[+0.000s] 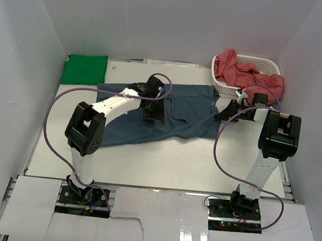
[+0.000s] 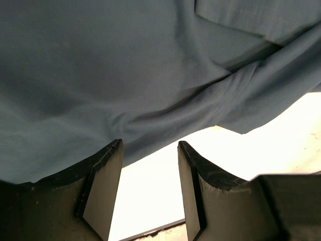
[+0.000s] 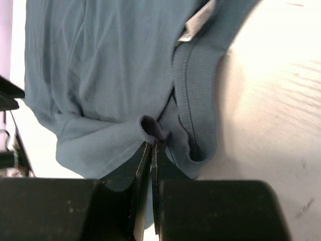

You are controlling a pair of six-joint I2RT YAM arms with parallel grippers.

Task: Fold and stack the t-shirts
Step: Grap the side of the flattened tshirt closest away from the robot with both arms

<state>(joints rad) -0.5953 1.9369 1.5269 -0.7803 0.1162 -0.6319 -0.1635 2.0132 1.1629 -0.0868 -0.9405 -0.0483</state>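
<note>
The slate blue t-shirt (image 1: 149, 119) lies spread and rumpled across the middle of the table. My left gripper (image 1: 153, 115) hangs over its middle, open and empty; in the left wrist view (image 2: 149, 150) the cloth (image 2: 125, 75) lies just beyond the fingertips. My right gripper (image 1: 223, 114) is shut on a pinch of the blue shirt near its collar at the shirt's right edge; the right wrist view (image 3: 151, 144) shows the fold between the pads and the collar with its white label (image 3: 198, 20). A bright green t-shirt (image 1: 85, 69) lies folded at the back left. Salmon red t-shirts (image 1: 246, 74) fill the basket.
A white perforated basket (image 1: 224, 85) stands at the back right, close behind my right gripper. White walls close in the table (image 1: 174, 161) on the left, back and right. Purple cables loop from both arms.
</note>
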